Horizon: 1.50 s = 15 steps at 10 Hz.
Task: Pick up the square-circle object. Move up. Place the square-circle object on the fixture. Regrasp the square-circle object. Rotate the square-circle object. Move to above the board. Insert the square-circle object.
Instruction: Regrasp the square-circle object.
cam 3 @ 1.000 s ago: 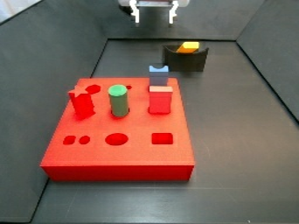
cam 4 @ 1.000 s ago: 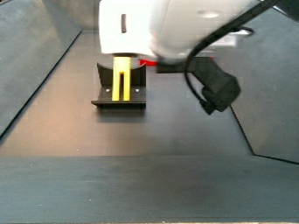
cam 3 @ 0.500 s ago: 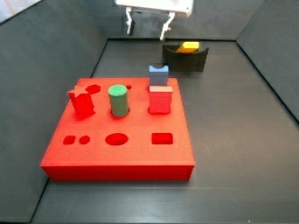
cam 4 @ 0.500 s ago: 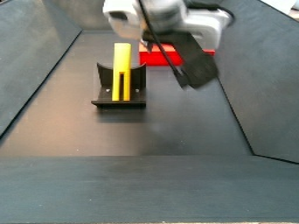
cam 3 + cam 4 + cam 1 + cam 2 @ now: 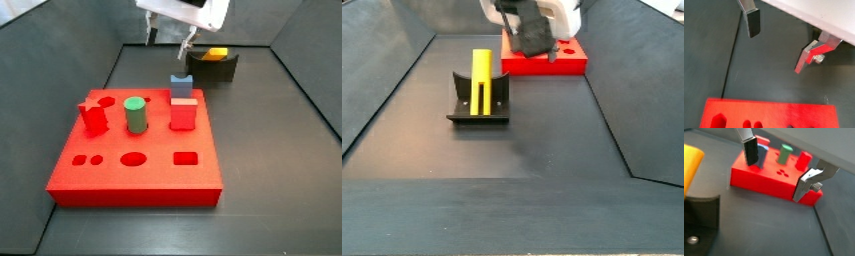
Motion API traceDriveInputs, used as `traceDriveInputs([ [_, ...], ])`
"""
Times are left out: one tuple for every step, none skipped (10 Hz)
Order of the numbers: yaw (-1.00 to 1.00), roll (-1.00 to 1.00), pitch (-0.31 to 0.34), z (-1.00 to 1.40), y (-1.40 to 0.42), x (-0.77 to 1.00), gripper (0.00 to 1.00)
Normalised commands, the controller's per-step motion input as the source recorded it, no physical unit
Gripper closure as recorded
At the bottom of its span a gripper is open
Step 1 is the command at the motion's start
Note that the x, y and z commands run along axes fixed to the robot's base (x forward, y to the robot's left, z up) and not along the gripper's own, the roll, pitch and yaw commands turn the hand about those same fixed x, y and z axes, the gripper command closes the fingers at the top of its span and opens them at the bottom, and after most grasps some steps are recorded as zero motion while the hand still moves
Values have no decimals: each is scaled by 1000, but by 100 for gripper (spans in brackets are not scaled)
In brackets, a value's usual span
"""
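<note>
The square-circle object (image 5: 481,78), a long yellow rod, lies in the notch of the dark fixture (image 5: 480,108); in a side view only its orange end (image 5: 217,52) shows on the fixture (image 5: 213,68). My gripper (image 5: 168,42) hangs open and empty in the air between the fixture and the red board (image 5: 134,160), tilted. In a wrist view its fingers (image 5: 750,150) frame the board (image 5: 761,177), with the rod's end (image 5: 692,164) and the fixture (image 5: 701,220) off to one side. Only bare floor lies between the fingers (image 5: 752,22).
On the board stand a green cylinder (image 5: 135,114), a red square peg (image 5: 183,112), a red star-shaped peg (image 5: 94,116) and a blue-grey block (image 5: 182,86). Shaped holes (image 5: 134,158) lie along its near side. Sloped dark walls (image 5: 40,60) enclose the floor.
The gripper has left the spot over the fixture, moved toward the board and turned to a tilt. The rod stays on the fixture.
</note>
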Motion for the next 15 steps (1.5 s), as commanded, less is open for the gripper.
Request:
traceDriveInputs([
  [-1000, 821, -337, 6, -8, -38, 0],
  [-1000, 815, -373, 8, -28, -47, 0],
  [-1000, 813, -385, 11, -26, -52, 0],
  [-1000, 805, -403, 11, -17, -51, 0],
  [-1000, 797, -407, 2, -14, -44, 0],
  [-1000, 797, -404, 1, -16, -43, 0],
  [-1000, 797, -397, 2, -14, -45, 0],
  [-1000, 792, -370, -3, -8, -43, 0],
  [-1000, 794, -324, -5, -10, -43, 0],
  [-1000, 803, -273, -6, -10, -47, 0],
  [-962, 772, -217, -11, -7, -45, 0],
  [-672, 543, -45, -16, -5, -39, 0],
  [-433, 358, 96, -8, 1, -35, 0],
  [-280, 266, 166, 2, -1, -26, 0],
  [-183, 211, 194, 6, -5, -16, 0],
])
